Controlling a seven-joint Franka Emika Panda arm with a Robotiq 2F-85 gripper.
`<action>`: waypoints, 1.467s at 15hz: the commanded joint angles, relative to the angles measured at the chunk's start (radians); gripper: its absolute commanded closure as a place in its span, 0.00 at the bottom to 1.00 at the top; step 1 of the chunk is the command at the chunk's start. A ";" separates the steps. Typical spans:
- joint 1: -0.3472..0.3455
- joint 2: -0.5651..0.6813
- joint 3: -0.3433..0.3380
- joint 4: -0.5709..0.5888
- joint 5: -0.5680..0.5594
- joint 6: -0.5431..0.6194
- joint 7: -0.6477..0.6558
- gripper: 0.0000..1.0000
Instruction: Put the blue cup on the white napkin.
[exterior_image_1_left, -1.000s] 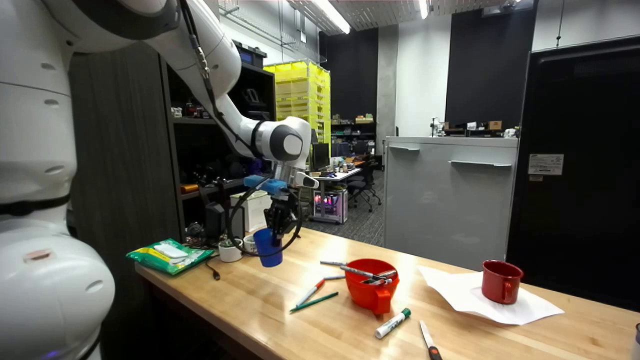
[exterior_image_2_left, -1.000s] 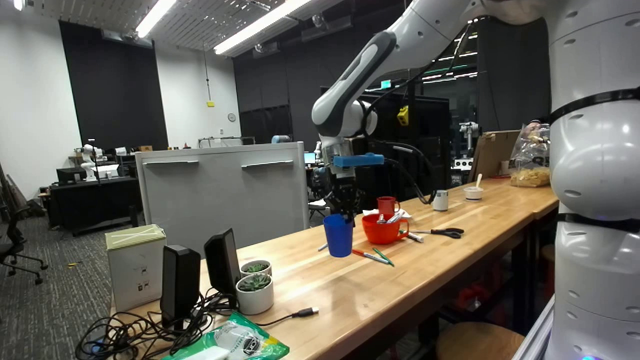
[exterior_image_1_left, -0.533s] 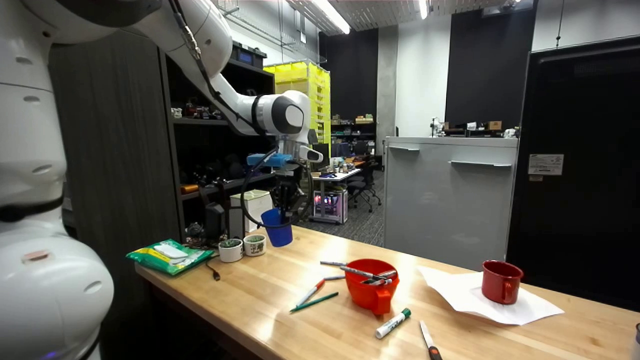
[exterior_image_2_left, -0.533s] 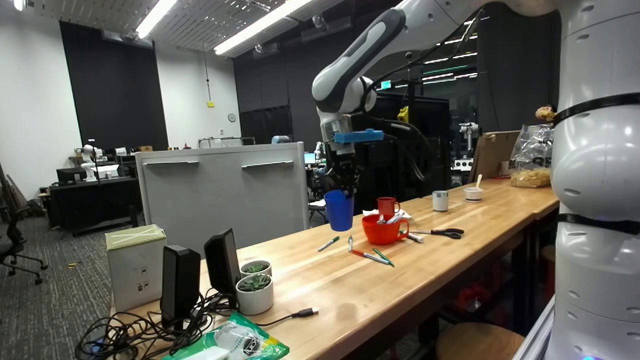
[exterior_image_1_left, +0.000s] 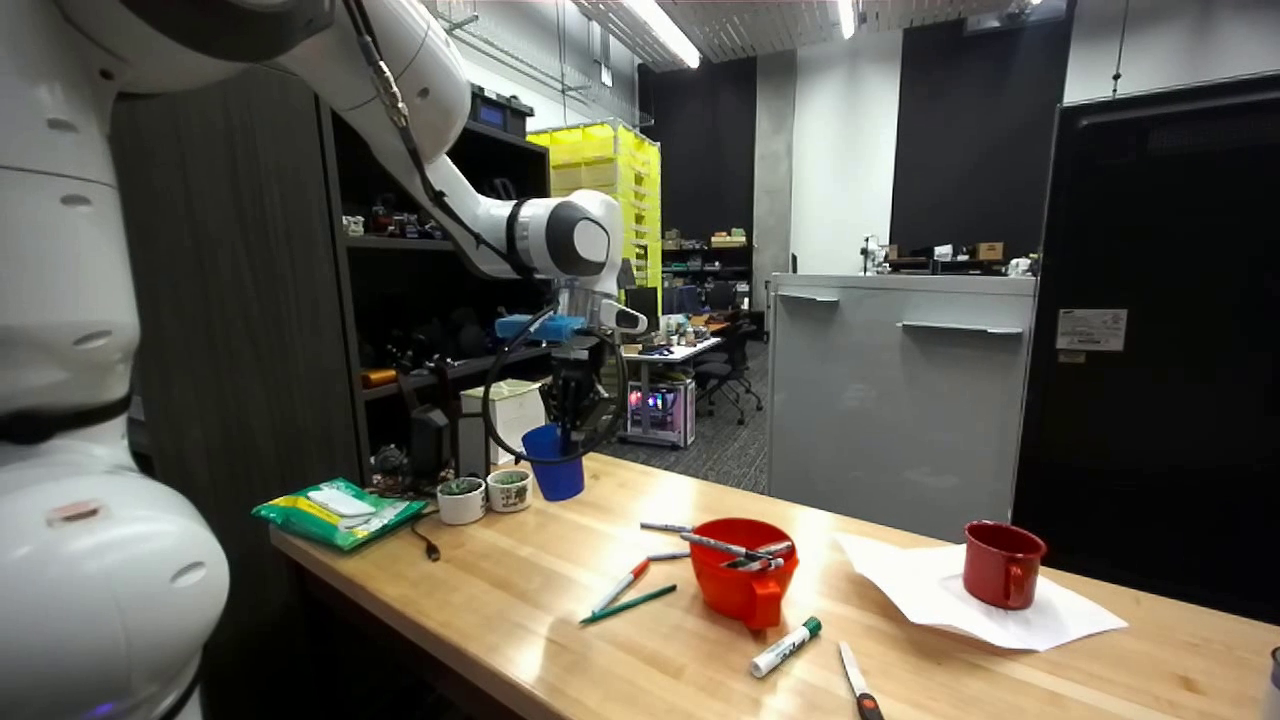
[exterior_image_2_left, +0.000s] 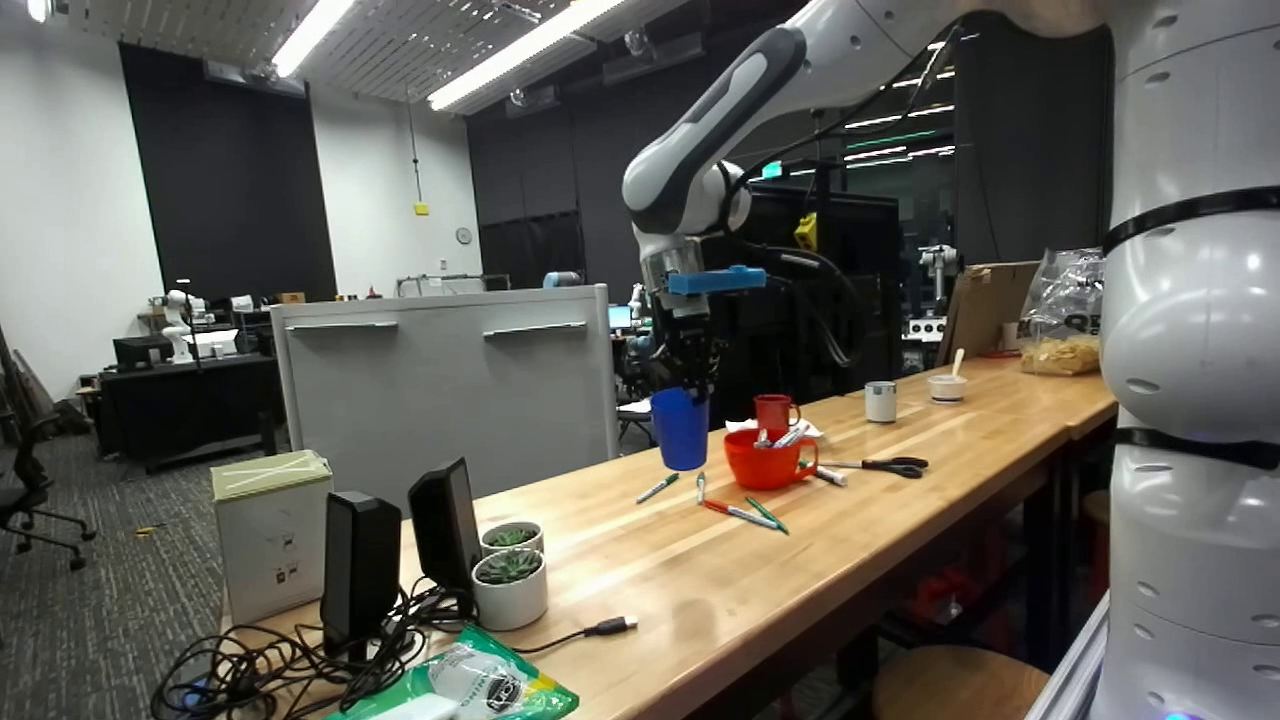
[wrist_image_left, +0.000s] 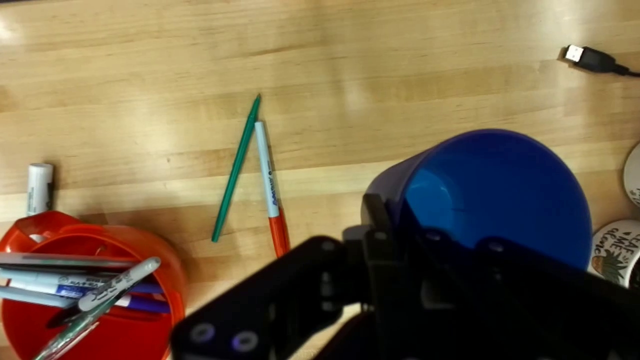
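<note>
The blue cup hangs in the air above the table, slightly tilted, in both exterior views. My gripper is shut on the wall of the blue cup, one finger inside and one outside, as the wrist view shows. The cup's open mouth faces the wrist camera and looks empty. The white napkin lies flat on the table, away from the gripper beyond the red bowl, with a dark red cup standing on it. In an exterior view the napkin is mostly hidden behind the bowl.
The red bowl holding several pens stands between the blue cup and the napkin. Loose pens, a green-capped marker and scissors lie nearby. Two potted plants, speakers and a green packet sit at the table's end.
The arm has lifted the blue cup higher above the table from one second ago, then lowered it slightly in the last half second. The grip has not changed.
</note>
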 joint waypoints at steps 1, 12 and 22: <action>0.000 0.000 0.000 0.002 0.000 -0.003 0.000 0.95; -0.049 -0.034 -0.047 0.042 -0.050 -0.036 0.003 0.99; -0.113 -0.048 -0.104 0.094 -0.054 -0.054 0.000 0.99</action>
